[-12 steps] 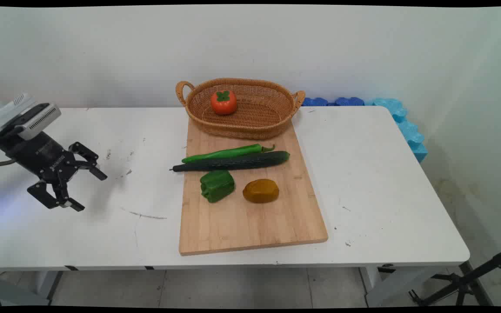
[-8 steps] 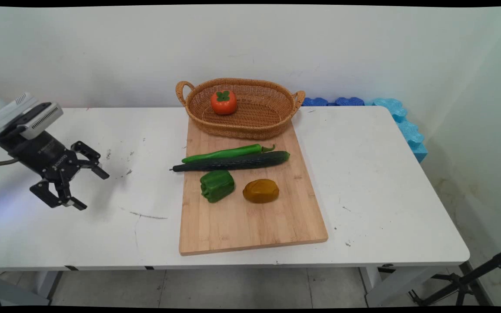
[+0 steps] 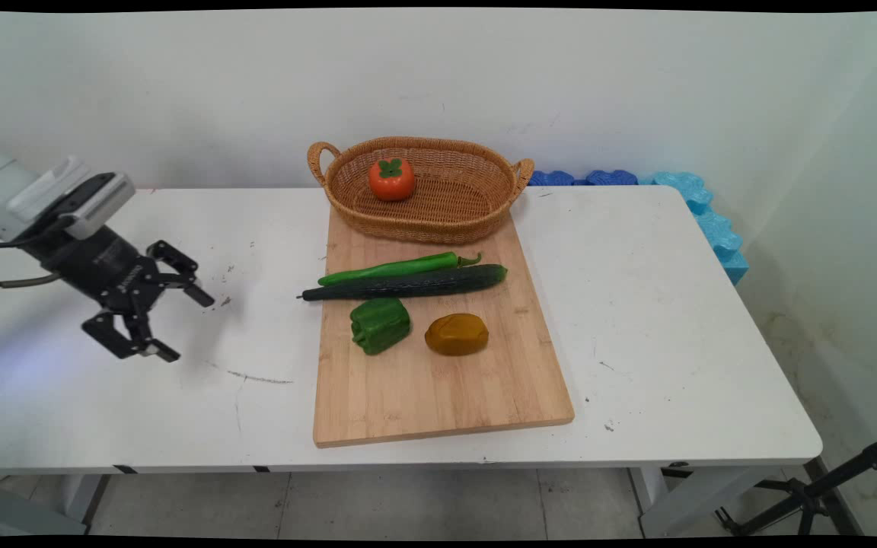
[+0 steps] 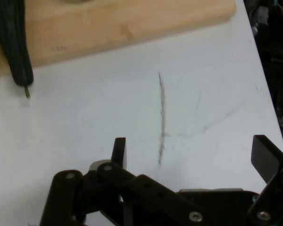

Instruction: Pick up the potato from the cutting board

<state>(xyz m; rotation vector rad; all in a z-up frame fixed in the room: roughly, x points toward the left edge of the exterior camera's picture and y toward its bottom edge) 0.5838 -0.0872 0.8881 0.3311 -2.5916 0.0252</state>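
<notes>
Hand (image 3: 172,326) (image 4: 188,155) spread wide, holding nothing, hovering over bare white worktop (image 3: 659,320) (image 4: 108,122) at the left side. Nearest mark: a dark scratch (image 3: 252,376) (image 4: 161,117) on the surface, toward 4 o'clock from the hand.

Wooden cutting board (image 3: 438,388) (image 4: 113,28) lies at 3 o'clock from the hand, well apart. On it: dark cucumber (image 3: 408,283) (image 4: 12,40) with its stem end overhanging the board's left edge, long green chili (image 3: 393,268) touching its far side, green bell pepper (image 3: 380,325) and brownish potato (image 3: 457,334) side by side nearer the camera.

Wicker basket (image 3: 454,205) sits on the board's far end, holding an orange persimmon (image 3: 391,179).

Worktop scuffed, with small dark specks. Plain white wall (image 3: 636,91) behind; blue foam pieces (image 3: 693,202) along the far right edge; tiled floor (image 3: 408,506) below.
</notes>
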